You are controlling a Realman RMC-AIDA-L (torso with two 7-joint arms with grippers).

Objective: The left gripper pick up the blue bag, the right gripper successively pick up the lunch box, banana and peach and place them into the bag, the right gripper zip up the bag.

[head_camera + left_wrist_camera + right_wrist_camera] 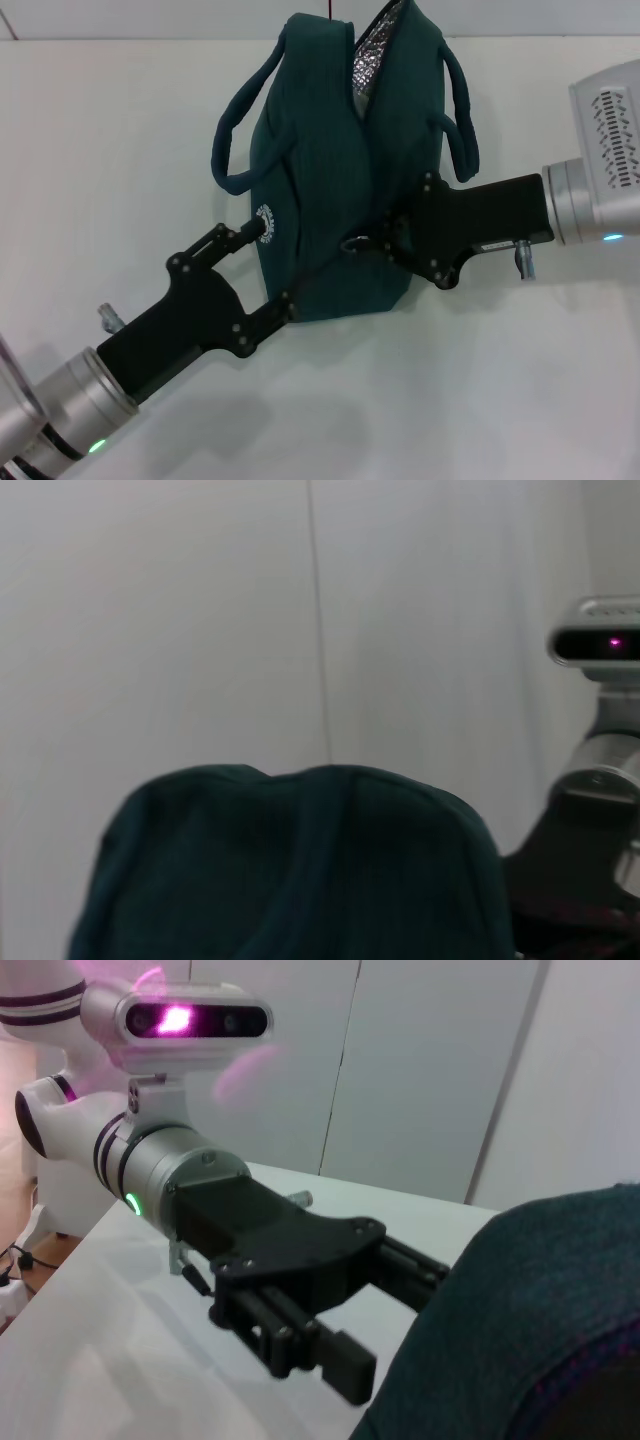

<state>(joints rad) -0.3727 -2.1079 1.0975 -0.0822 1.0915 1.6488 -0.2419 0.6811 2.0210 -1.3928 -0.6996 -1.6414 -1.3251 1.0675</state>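
The blue bag (330,170) stands on the white table, its far end gaping onto silver foil lining (375,55). My left gripper (272,263) comes in from the near left, open, one fingertip by the white logo and the other at the bag's lower edge. From the right, my right gripper (372,241) is shut on the zipper pull (352,242) midway along the bag's seam. The right wrist view shows the left gripper (395,1325) beside the bag (540,1300). Teal fabric of the bag (300,870) fills the lower left wrist view. Lunch box, banana and peach are out of view.
The bag's two fabric handles (235,120) (462,110) hang off either side. Bare white table (120,130) lies all around the bag. White cabinet doors (420,1070) stand beyond the table.
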